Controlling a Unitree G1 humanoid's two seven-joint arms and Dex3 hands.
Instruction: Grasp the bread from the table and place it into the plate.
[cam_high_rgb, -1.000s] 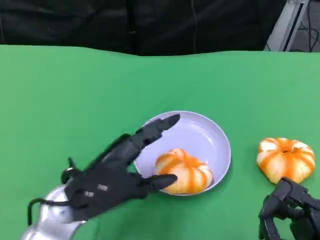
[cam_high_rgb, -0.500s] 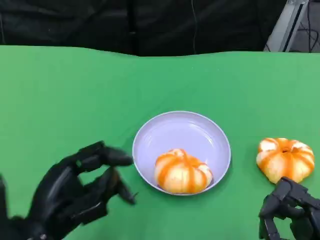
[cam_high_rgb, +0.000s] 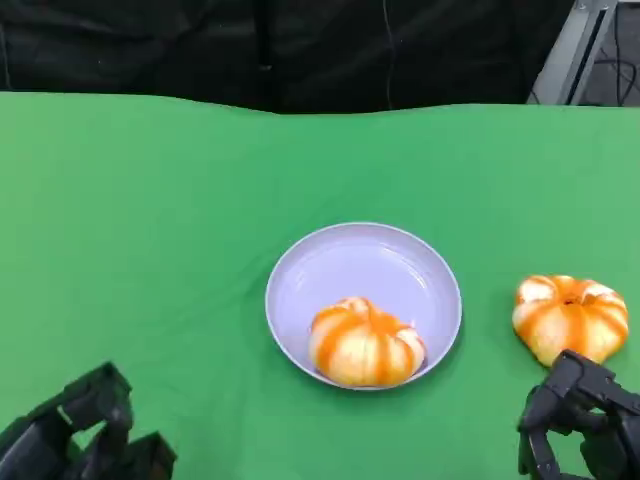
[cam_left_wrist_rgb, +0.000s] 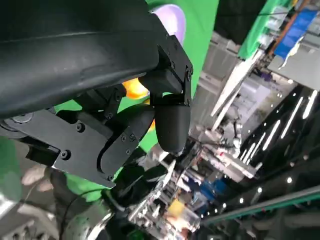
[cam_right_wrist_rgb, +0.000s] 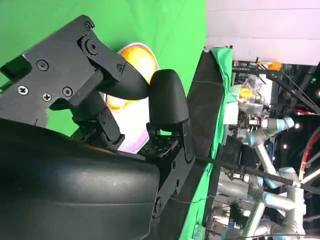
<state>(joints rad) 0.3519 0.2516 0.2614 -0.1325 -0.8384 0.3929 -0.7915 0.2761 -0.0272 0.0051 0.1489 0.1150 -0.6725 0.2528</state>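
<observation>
A round orange-and-white striped bread (cam_high_rgb: 365, 343) lies in the lilac plate (cam_high_rgb: 350, 262) at the table's middle, against its near rim. A second bread of the same kind (cam_high_rgb: 570, 317) sits on the green cloth to the plate's right. My left hand (cam_high_rgb: 85, 438) is low at the near left, well away from the plate, its fingers curled in with nothing in them. My right hand (cam_high_rgb: 580, 420) rests just in front of the second bread, fingers curled and holding nothing. In the left wrist view, orange bread (cam_left_wrist_rgb: 132, 89) peeks past the curled fingers (cam_left_wrist_rgb: 170, 122).
The green cloth (cam_high_rgb: 150, 200) covers the whole table, with a black backdrop behind its far edge. A metal frame (cam_high_rgb: 575, 45) stands at the far right corner. The right wrist view shows bread (cam_right_wrist_rgb: 139, 59) and a strip of plate (cam_right_wrist_rgb: 131, 136) beyond the fingers.
My left hand has drawn back from the plate to the near left corner and curled its fingers. The bread stays in the plate. The right hand has not moved.
</observation>
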